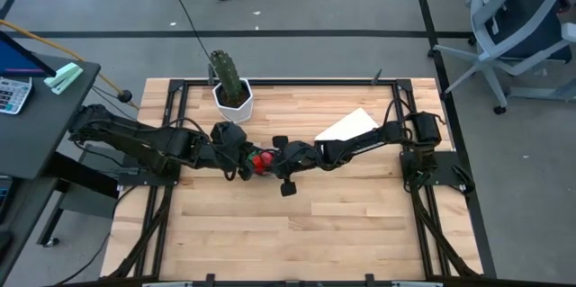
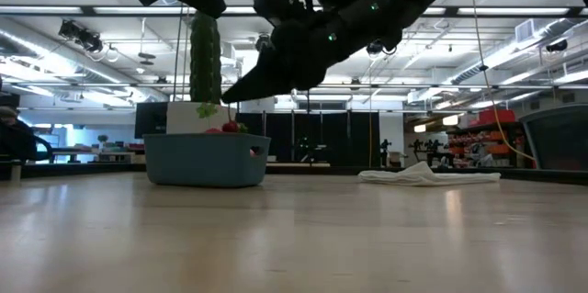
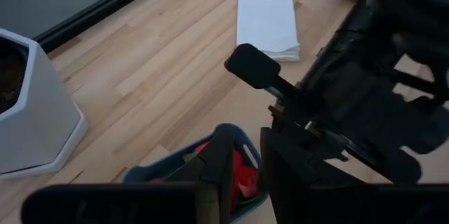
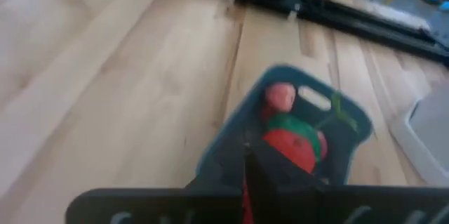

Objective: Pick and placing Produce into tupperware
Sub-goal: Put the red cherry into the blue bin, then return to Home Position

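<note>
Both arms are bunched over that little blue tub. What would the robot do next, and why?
Probably lift both arms up and away. The teal tub already holds red and green toy produce, and no other piece shows on the wooden table. The left gripper and right gripper hang just above it.

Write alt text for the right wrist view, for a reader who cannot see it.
A teal tupperware sits on the wooden table, holding a red toy fruit with a green top and a smaller pink piece. The right gripper hangs dark and blurred just above it.
</note>
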### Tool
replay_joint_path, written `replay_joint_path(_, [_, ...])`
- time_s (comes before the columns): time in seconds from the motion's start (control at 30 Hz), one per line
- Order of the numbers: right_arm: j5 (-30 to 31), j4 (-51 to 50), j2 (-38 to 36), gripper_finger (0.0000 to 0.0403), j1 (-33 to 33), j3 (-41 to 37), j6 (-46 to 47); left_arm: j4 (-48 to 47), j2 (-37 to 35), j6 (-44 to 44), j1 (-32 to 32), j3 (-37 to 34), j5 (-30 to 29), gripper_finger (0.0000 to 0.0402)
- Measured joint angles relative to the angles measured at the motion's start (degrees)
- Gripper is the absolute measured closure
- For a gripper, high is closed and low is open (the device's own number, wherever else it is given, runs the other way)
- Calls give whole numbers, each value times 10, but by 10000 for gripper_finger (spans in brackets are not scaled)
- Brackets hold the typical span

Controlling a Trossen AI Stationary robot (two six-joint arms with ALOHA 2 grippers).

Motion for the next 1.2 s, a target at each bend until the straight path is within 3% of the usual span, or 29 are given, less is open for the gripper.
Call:
replay_joint_path(0.17, [6,-18,0,382,-3,0,0,1,0,-1,0,0,0,330])
replay_joint_path(0.6, [22,-45,-25,279,2,0,16,-2,0,17,2,0,0,326])
replay_joint_path(0.7, [26,-108,-92,277,2,0,25,-25,-22,29,-1,0,2,329])
replay_joint_path(0.87, [24,-345,-270,281,4,0,47,-99,-88,15,-20,0,3,328])
replay_joint_path(1.07, [17,-577,-495,280,21,-1,177,-244,-194,-40,-70,4,28,330])
replay_joint_path(1.2, [12,-587,-617,281,77,-57,168,-279,-248,-60,-113,-9,-79,339])
